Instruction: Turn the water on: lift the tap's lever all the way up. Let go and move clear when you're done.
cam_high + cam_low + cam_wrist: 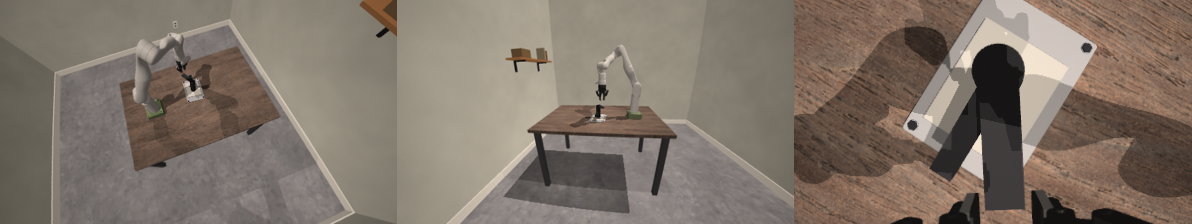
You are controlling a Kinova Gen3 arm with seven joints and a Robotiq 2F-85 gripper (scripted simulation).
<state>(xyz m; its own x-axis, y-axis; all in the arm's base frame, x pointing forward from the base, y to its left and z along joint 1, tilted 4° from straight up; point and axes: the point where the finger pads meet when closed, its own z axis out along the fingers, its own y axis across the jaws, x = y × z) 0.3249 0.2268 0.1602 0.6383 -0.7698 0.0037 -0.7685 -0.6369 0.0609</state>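
The tap (pixel 192 85) (pixel 599 111) (pixel 998 67) is a black post on a pale square plate (pixel 198 96) (pixel 1064 45) in the middle of the wooden table (pixel 220 113) (pixel 627 127). Its flat dark lever (pixel 185 76) (pixel 1003 160) sticks out from the post toward my gripper. My gripper (pixel 181 67) (pixel 602 96) (pixel 1005 207) hangs a little above the tap, pointing down. Its fingers are drawn close together and hold nothing. In the wrist view the lever's end shows between the fingertips with a gap on each side.
The arm's green base (pixel 154 112) (pixel 634 115) is bolted to the table beside the tap. A wall shelf (pixel 528 59) with boxes hangs far off to the left. Room walls stand well behind the table.
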